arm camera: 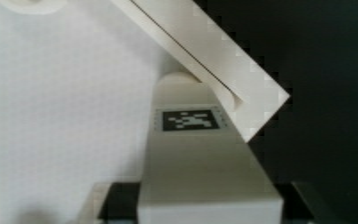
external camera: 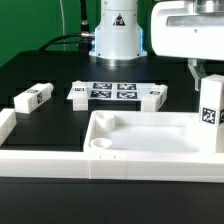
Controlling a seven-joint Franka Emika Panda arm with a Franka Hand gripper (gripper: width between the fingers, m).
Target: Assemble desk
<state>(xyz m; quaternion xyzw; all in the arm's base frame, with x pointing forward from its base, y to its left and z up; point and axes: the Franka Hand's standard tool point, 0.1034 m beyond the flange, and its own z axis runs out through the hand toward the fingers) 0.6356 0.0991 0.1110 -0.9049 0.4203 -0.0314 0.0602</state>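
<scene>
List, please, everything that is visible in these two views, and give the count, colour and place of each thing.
tabletop: one, white, front centre of the exterior view, rim upward.
lying legs: three, white with black-and-white tags, one at the exterior view's left, the others just left and right of the marker board.
upright leg: one, white, tagged, at the tabletop's corner on the exterior view's right.
marker board: one, white with tags, behind the tabletop.
border rail: one, white, along the exterior view's left and front.
table: one, black.
robot base: one, white, at the back.
tool: one, dark fingers, part open at the upright leg.
</scene>
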